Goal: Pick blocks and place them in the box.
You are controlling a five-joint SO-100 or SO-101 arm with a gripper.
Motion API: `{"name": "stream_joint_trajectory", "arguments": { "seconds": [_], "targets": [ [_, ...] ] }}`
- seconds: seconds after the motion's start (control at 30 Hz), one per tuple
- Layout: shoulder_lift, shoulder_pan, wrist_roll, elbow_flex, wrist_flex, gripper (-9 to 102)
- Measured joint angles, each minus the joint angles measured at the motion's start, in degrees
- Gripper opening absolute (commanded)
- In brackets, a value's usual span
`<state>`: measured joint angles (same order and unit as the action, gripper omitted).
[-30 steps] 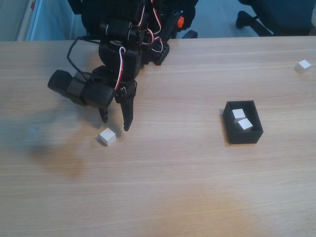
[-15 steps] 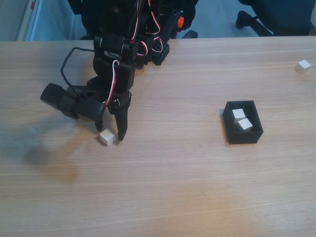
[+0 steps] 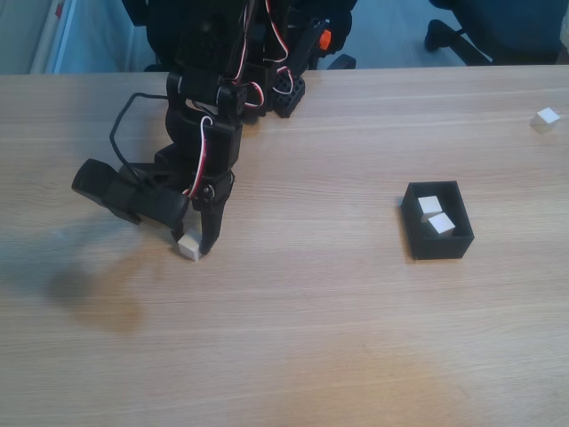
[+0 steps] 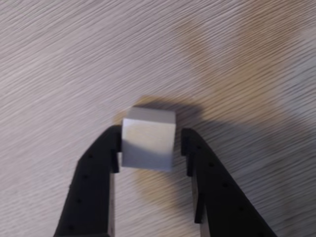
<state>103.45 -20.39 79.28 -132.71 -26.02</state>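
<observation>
A small white block (image 3: 188, 246) rests on the wooden table at the left, and in the wrist view the same block (image 4: 148, 140) sits between my two black fingers. My gripper (image 3: 192, 246) is lowered over it, open but narrow; in the wrist view the gripper (image 4: 150, 144) has its left finger against the cube and a thin gap at the right finger. The black box (image 3: 437, 249) stands to the right and holds two white blocks (image 3: 429, 205) (image 3: 442, 224). Another block (image 3: 545, 118) lies at the far right edge.
The arm's base (image 3: 267, 53) with its red and white wires stands at the table's back edge. A dark chair base (image 3: 462, 36) is on the floor behind the table, top right. Bare wood lies between my gripper and the box.
My gripper came down and slightly left until its fingers straddled the white block, and the jaws narrowed around it. The block and the box stayed where they were.
</observation>
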Motion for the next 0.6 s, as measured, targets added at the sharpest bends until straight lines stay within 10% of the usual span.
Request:
{"name": "stream_joint_trajectory", "arguments": {
  "seconds": [0.6],
  "targets": [
    [20.2, 18.0, -4.3, 0.0, -12.2, 0]
  ]
}}
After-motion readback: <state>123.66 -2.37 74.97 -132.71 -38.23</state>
